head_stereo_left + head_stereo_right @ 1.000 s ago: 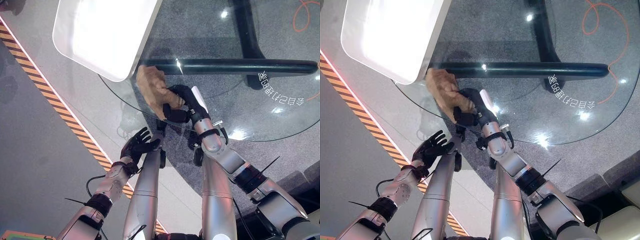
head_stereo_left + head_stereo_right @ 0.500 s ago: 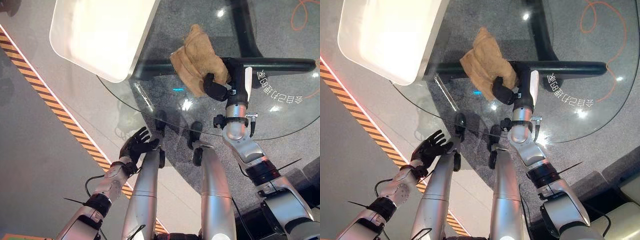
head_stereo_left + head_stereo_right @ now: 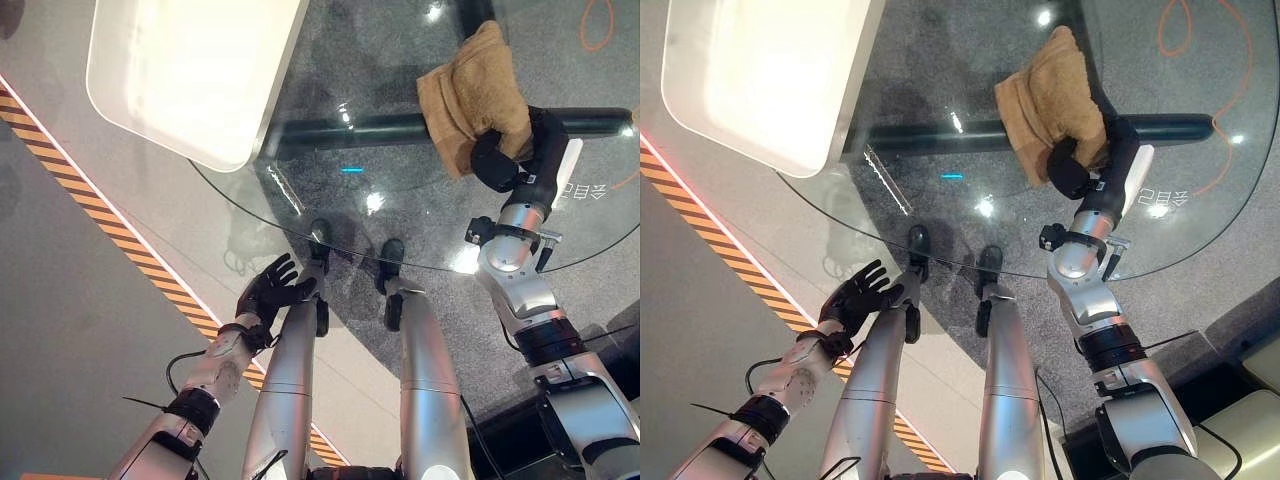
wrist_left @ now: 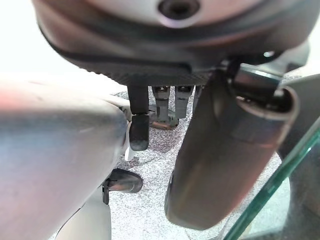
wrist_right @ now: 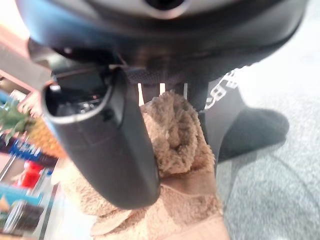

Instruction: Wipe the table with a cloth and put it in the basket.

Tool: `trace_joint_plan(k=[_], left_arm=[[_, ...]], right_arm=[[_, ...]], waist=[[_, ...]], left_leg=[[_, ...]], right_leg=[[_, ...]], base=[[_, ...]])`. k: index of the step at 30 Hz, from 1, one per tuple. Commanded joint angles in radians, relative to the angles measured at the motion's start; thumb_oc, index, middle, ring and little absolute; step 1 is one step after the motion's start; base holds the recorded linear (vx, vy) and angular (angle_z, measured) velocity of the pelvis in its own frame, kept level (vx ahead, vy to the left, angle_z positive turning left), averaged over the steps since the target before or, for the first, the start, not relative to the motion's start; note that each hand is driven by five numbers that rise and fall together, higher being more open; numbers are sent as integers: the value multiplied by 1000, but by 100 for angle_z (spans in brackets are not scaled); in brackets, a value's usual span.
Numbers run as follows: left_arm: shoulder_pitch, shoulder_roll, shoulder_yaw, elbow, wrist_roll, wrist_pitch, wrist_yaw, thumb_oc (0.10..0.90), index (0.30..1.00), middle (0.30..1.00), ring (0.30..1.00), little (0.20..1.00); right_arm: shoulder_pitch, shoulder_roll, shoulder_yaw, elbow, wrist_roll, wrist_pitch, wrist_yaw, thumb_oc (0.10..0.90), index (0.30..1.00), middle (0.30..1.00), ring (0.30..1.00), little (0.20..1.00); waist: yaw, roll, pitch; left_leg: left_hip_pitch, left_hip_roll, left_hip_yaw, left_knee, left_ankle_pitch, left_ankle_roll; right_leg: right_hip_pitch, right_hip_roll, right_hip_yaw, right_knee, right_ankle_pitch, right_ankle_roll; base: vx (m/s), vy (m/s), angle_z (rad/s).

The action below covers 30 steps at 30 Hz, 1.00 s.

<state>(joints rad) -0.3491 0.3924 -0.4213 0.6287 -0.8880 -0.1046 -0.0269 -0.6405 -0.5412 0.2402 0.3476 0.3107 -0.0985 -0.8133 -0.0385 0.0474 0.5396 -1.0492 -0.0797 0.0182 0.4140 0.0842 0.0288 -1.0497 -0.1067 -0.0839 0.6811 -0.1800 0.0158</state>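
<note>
**Bench wipe in progress: cloth under right hand**

Bench (image 3: 300, 215): round clear glass top, glossy, with bright glare spots; a dark tubular base bar and speckled grey carpet show through it.

Basket (image 3: 190, 70): large white container with rounded corners and a smooth surface, overlapping the bench's far-left edge, well apart from the cloth.

Cloth (image 3: 465, 95): tan terry towel, thick and nubbly, bunched into loose folds, lying on the glass toward the right side.

Right hand (image 3: 500, 160): dark, fingers curled into the near end of the cloth and holding it; its wrist view shows folds gathered between thumb and fingers.

Left hand (image 3: 272, 290): dark, fingers spread and relaxed, holding nothing, below the bench's near edge.

Risks, as judged:
- Slick glass gives the cloth little drag, so a bunched towel may skate over the surface rather than wipe it.
- The hold takes only one end; the loose far folds could trail or pull free on a lift.
- The carry to the basket crosses most of the bench; a hanging corner may catch the basket's rim.
</note>
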Motion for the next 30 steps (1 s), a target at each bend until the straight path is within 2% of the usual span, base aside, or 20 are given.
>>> trace_joint_plan(k=[1,7,9,10,11,16,17,18,21,23,24,25,26,27,30], left_arm=[[188,-113,-150,-29,-2,40,-41,800,900,900,900,900],[197,-110,-155,-41,-5,41,-32,800,900,900,900,900],[198,-108,-158,-43,-7,40,-31,800,900,900,900,900],[177,-106,-152,-52,-8,46,-30,800,900,900,900,900],[192,-107,-158,-52,-8,48,-30,800,900,900,900,900],[180,-117,-164,-38,-14,44,-34,800,900,900,900,900],[162,-121,-163,-38,-12,43,-31,800,900,900,900,900],[178,-122,-169,-37,-13,44,-31,800,900,900,900,900],[172,-128,-176,-33,-17,43,-23,800,900,900,900,900],[171,-133,-171,-28,-14,44,-29,800,900,900,900,900],[155,-133,-165,-29,-14,44,-29,800,900,900,900,900],[168,-138,-169,-23,-12,45,-34,800,900,900,900,900],[167,-140,-166,-24,-9,48,-35,800,900,900,900,900],[151,-141,-163,-26,-10,46,-33,800,900,900,900,900],[149,-146,-161,-23,-10,47,-34,800,900,900,900,900]], right_arm=[[82,-148,-184,-27,16,-75,-183,100,300,300,300,200],[100,-160,-235,-13,37,-125,-304,100,300,300,300,200],[102,-158,-251,-8,61,-159,-338,100,300,300,300,200],[81,-156,-264,-16,53,-173,-366,100,300,300,300,200],[94,-153,-259,-14,50,-173,-371,100,300,300,300,200],[58,-132,-251,-24,23,-170,-431,100,300,300,300,200],[31,-129,-252,-23,-10,-158,-454,100,300,300,300,200],[43,-126,-246,-20,-15,-156,-456,100,300,300,300,200],[17,-116,-230,-29,-40,-130,-447,100,300,300,300,200],[5,-111,-214,-35,-47,-116,-417,100,300,300,300,200],[-12,-113,-216,-39,-48,-114,-416,100,300,300,300,200],[-10,-107,-196,-42,-56,-108,-393,100,300,300,300,200],[-13,-105,-189,-54,-66,-104,-374,100,300,300,300,200],[-34,-107,-180,-69,-76,-103,-347,100,300,300,300,200],[-42,-96,-156,-105,-113,-95,-294,100,300,300,300,200]], waist=[[-13,39,-20],[-19,45,-20],[-20,48,-20],[-23,50,-20],[-21,52,-20],[-17,59,-20],[-18,61,-20],[-15,63,-20],[-13,67,-20],[-11,68,-20],[-13,67,-20],[-9,70,-20],[-8,70,-20],[-10,69,-20],[-9,68,-20]], left_leg=[[39,-17,73,143,-218,46],[53,-17,77,138,-219,44],[54,-17,77,137,-218,42],[20,-20,88,126,-185,46],[51,-19,78,133,-212,42],[54,-22,75,126,-206,42],[23,-22,85,118,-178,46],[54,-21,75,124,-205,42],[55,-22,73,125,-204,41],[58,-22,72,122,-202,41],[27,-23,81,115,-174,45],[57,-23,71,122,-200,40],[57,-23,71,122,-200,40],[22,-23,79,118,-172,44],[20,-23,78,121,-172,43]], right_leg=[[7,98,23,-176,178,14],[23,99,30,-191,178,15],[25,99,30,-193,179,15],[-8,95,28,-209,210,7],[20,100,32,-198,184,13],[25,101,35,-204,183,10],[-3,96,30,-217,208,3],[26,100,34,-207,182,9],[27,100,33,-204,178,7],[29,101,31,-205,176,5],[1,96,26,-216,202,-2],[30,101,30,-205,175,3],[31,100,30,-205,175,3],[-2,96,25,-213,201,-4],[-6,96,24,-206,197,-5]], base=[[0,0,0],[-1,0,-3],[-26,-6,-8],[-5,-3,-5],[-7,-2,-5],[-3,1,-7],[0,3,-4],[0,0,0],[14,1,0],[-22,0,1],[0,0,0],[0,0,0],[0,0,0],[-46,3,3],[-15,1,1]])
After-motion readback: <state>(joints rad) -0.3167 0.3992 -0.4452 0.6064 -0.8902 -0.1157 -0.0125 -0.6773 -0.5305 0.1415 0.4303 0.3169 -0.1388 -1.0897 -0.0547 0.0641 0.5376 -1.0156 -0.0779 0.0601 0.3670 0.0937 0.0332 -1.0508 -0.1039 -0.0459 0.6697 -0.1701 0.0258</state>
